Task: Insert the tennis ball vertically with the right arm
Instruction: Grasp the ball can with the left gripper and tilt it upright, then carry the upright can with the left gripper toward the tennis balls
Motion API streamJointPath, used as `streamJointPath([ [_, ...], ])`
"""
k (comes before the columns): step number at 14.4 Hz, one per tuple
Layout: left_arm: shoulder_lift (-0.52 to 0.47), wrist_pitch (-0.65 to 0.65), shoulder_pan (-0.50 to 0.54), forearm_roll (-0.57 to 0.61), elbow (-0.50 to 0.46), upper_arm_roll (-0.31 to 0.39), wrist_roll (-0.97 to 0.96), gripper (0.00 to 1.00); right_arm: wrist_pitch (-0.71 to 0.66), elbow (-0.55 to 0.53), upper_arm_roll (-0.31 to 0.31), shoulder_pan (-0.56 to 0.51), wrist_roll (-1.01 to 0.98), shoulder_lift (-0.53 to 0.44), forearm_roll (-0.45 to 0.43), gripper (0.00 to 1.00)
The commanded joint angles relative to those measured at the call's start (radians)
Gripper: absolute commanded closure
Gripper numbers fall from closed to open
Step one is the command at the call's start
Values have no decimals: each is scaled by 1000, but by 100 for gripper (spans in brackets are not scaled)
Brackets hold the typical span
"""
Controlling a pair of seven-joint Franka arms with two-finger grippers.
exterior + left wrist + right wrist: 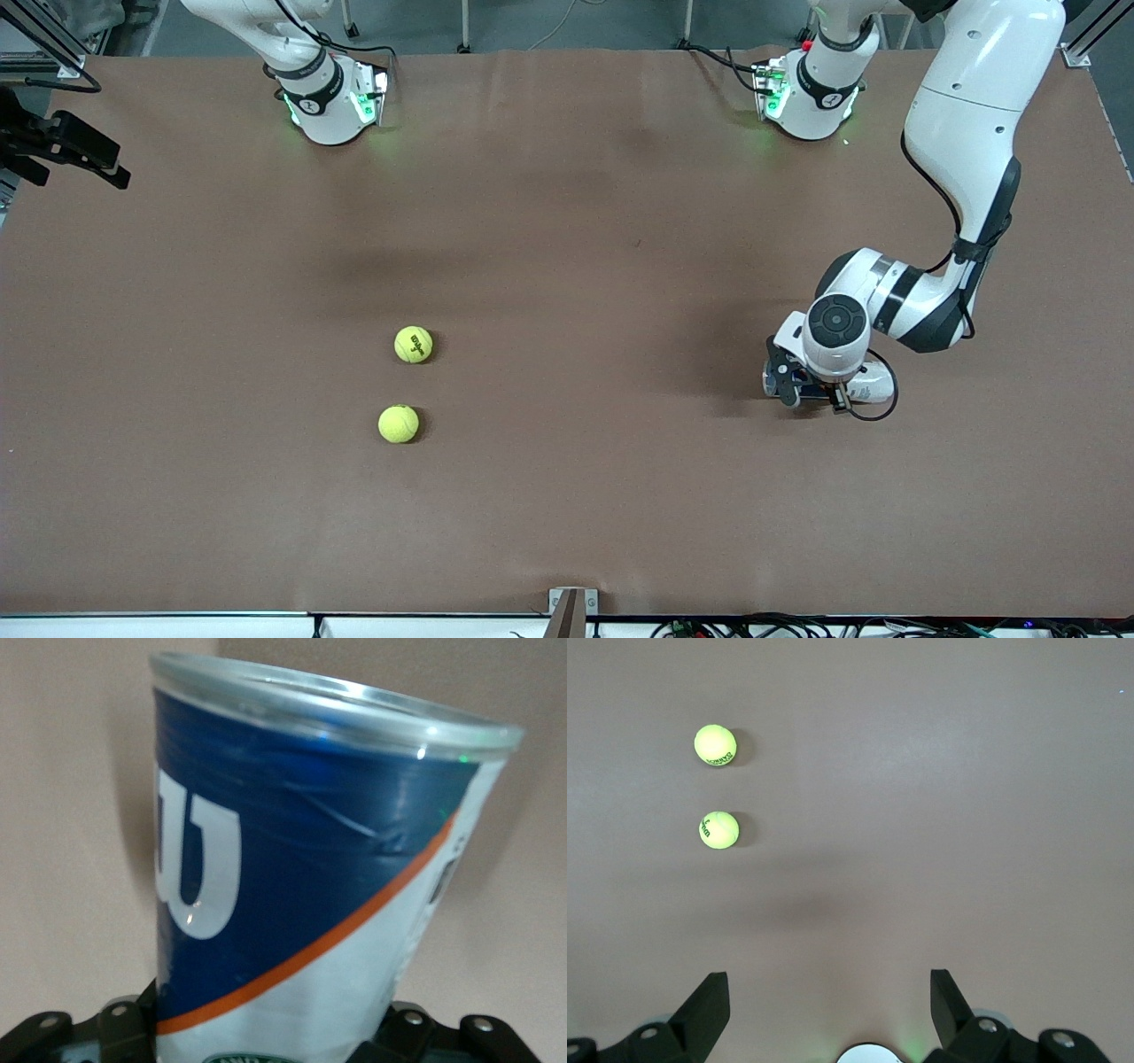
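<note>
Two yellow-green tennis balls lie mid-table, one [413, 344] slightly farther from the front camera than the other [399, 424]. The right wrist view shows both balls [715, 744] [718, 829] on the brown table well ahead of my right gripper [830, 992]. That gripper hangs high over the table, open, with nothing between its fingers, and is at the upper left edge of the front view. A blue, white and orange ball can [292, 859] with a clear open rim fills the left wrist view. My left gripper [802, 385] is down at the table toward the left arm's end, shut on the can [873, 385].
The brown table [567, 496] spreads wide around the balls. Both arm bases [332, 97] [811, 93] stand along the edge farthest from the front camera. My black right gripper [62, 146] juts in at the right arm's end. A small bracket [571, 611] sits at the near edge.
</note>
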Motion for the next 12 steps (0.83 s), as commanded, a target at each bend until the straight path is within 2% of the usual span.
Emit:
streamJointPath([
  [1,5,18,-7,15,-4,1,10,2,6,-4,2,-5,16,-8,-9,0],
  [12,9,4,-32,104,0,5,9,3,10,-3,2,-10,19,4,-9,0],
])
